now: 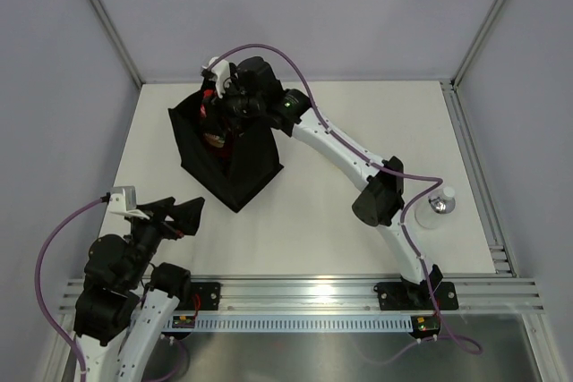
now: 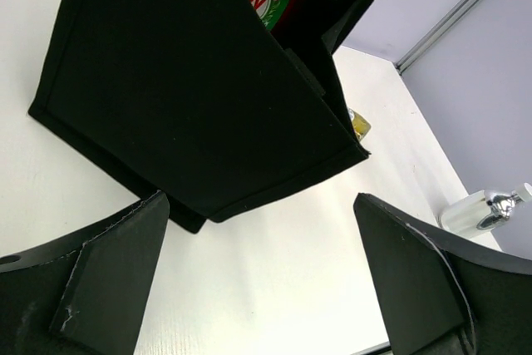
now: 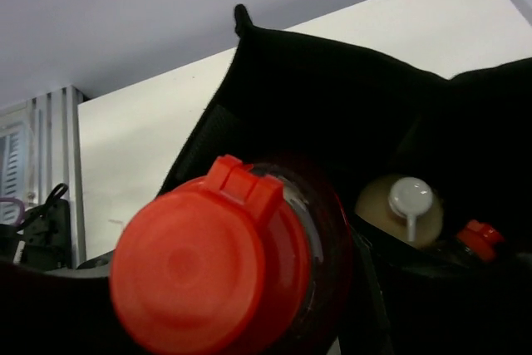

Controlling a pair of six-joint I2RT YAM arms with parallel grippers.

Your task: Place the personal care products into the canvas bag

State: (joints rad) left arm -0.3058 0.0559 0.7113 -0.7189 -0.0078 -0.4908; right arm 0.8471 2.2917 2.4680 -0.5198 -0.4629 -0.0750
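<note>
The black canvas bag [image 1: 235, 160] stands open at the back left of the table. My right gripper [image 1: 224, 106] hangs over its mouth, shut on a dark maroon bottle with a red flip cap [image 3: 199, 263]. Inside the bag, the right wrist view shows a cream bottle with a white cap [image 3: 401, 205] and another red cap [image 3: 480, 239]. My left gripper [image 2: 262, 280] is open and empty, high over the table just in front of the bag [image 2: 191, 89]. A bottle with a silvery neck [image 1: 438, 208] stands at the table's right, also in the left wrist view [image 2: 480, 210].
A yellow item [image 2: 359, 125] peeks out beside the bag's far corner. A green-labelled bottle [image 2: 270, 2] shows in the bag's mouth. The enclosure walls [image 1: 295, 6] surround the table, and a metal rail [image 1: 313, 291] runs along its near edge.
</note>
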